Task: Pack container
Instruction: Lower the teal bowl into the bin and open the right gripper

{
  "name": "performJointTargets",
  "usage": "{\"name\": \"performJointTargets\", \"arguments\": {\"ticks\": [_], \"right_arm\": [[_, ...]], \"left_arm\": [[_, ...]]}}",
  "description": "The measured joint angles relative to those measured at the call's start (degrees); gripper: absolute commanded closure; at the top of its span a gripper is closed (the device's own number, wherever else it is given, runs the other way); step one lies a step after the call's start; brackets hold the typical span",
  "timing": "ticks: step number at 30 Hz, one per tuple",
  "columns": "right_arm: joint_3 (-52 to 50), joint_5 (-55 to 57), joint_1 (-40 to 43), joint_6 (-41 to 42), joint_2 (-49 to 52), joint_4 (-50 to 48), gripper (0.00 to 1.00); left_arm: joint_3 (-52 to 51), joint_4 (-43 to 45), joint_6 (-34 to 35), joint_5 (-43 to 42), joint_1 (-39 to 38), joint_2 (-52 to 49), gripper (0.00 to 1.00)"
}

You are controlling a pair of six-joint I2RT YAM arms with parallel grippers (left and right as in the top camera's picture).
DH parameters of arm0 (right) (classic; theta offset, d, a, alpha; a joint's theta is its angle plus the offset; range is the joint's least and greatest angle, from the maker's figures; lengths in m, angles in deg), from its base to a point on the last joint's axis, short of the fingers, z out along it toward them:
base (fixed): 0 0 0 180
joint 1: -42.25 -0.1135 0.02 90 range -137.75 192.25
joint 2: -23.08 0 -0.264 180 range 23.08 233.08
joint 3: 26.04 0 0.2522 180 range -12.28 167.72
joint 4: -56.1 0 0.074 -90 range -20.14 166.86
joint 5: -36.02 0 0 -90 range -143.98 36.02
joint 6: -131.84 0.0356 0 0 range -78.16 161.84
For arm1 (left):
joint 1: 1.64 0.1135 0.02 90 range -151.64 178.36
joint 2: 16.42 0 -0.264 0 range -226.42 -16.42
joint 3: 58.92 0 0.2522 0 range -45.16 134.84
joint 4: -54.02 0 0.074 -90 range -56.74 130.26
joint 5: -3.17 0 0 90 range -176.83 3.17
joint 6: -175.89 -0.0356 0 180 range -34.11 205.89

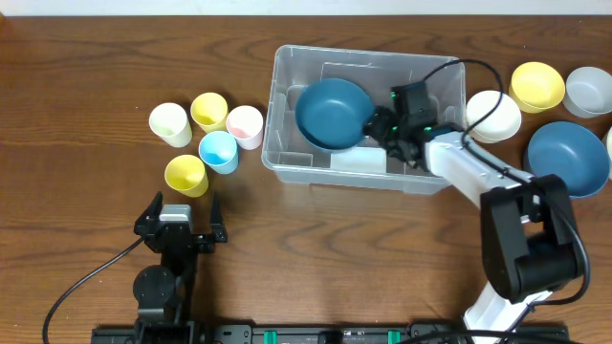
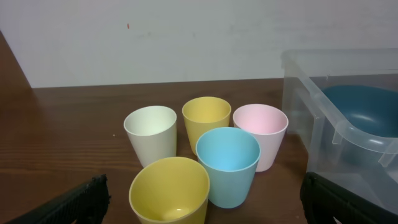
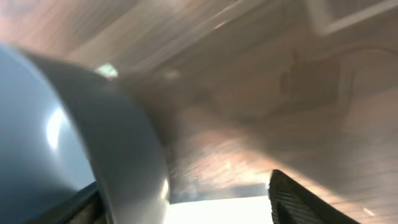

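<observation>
The clear plastic container (image 1: 283, 115) stands at the table's centre back, and its left wall shows in the left wrist view (image 2: 298, 93). A dark blue bowl (image 1: 330, 112) lies tilted inside it. My right gripper (image 1: 384, 131) is inside the container at the bowl's right rim. In the right wrist view its jaws (image 3: 186, 199) are open, with the bowl's wall (image 3: 81, 137) next to the left finger. My left gripper (image 1: 182, 218) is open and empty near the front edge, facing a cluster of cups.
Several cups stand left of the container: white (image 1: 169, 123), yellow (image 1: 208, 111), pink (image 1: 245, 125), light blue (image 1: 218, 150), yellow (image 1: 185, 174). Right of it are cream (image 1: 492, 116), yellow (image 1: 536, 85), grey (image 1: 588, 91) and dark blue (image 1: 567, 158) bowls.
</observation>
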Motion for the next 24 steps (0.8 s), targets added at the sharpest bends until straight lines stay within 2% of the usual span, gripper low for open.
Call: {"name": "performJointTargets", "arguments": {"ticks": [6,11,16,18,19,20,23,24], "right_arm": [[0.61,-4.50,3.80,-8.28,-0.68,-0.90,0.06],[1.95,-6.91,3.89,-12.63,-3.21,-1.16,0.05],[2.40,-7.98,3.91,-14.05,-7.87,-1.11,0.09],[2.45,-7.93,3.91,-14.14,-9.64,-0.87,0.17],[2.51,-7.67,3.91,-14.05,-10.47,-0.42,0.25],[2.58,-6.84,3.91,-13.73,-11.45,0.79,0.33],[2.67,-2.84,3.91,-12.79,-13.84,5.57,0.66],[2.73,-1.20,3.91,-12.41,-14.21,7.23,0.73]], "left_arm": [[0.00,0.00,0.00,0.00,0.00,0.00,0.02],[0.00,0.00,0.00,0.00,0.00,0.00,0.02],[0.00,0.00,0.00,0.00,0.00,-0.02,0.02],[0.00,0.00,0.00,0.00,0.00,0.00,0.02],[0.00,0.00,0.00,0.00,0.00,0.00,0.02],[0.00,0.00,0.00,0.00,0.00,0.00,0.02],[0.00,0.00,0.00,0.00,0.00,0.00,0.02],[0.00,0.00,0.00,0.00,0.00,0.00,0.02]]}}
